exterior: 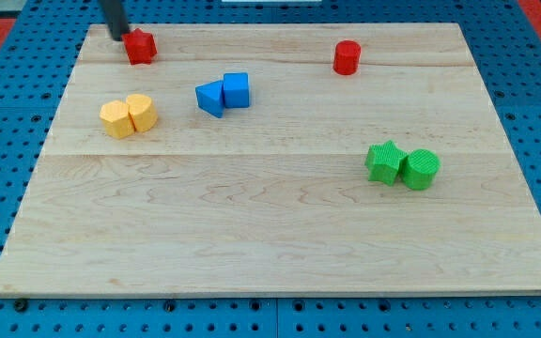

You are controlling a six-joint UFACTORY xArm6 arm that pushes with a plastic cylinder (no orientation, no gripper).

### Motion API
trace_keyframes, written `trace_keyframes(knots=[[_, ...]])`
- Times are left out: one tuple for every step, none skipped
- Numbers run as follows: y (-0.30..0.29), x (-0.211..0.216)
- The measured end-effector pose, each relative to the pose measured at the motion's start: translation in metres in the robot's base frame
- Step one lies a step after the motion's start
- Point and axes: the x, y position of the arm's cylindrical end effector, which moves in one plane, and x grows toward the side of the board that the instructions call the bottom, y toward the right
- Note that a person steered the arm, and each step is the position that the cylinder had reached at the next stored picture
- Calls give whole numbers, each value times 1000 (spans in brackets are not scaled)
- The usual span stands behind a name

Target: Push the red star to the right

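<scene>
My tip [120, 37] touches red star [140, 46] on its view-left side, near board's [252, 225] top-left corner. No pincer fitted; rod only. Red cylinder [347, 57] well apart, view-right.

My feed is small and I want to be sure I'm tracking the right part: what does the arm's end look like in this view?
Only a short stretch of the rod shows, entering from the view's top: a straight, plain dark grey to black cylinder, with no visible cables, markings or pincer. My tip is its blunt lower end, just to the view's left of the red star. The rest of the arm is out of frame.
</scene>
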Motion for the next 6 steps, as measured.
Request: trace_keyframes(knots=[[3, 2], [-48, 9], [-42, 41], [38, 44], [114, 44], [79, 42]])
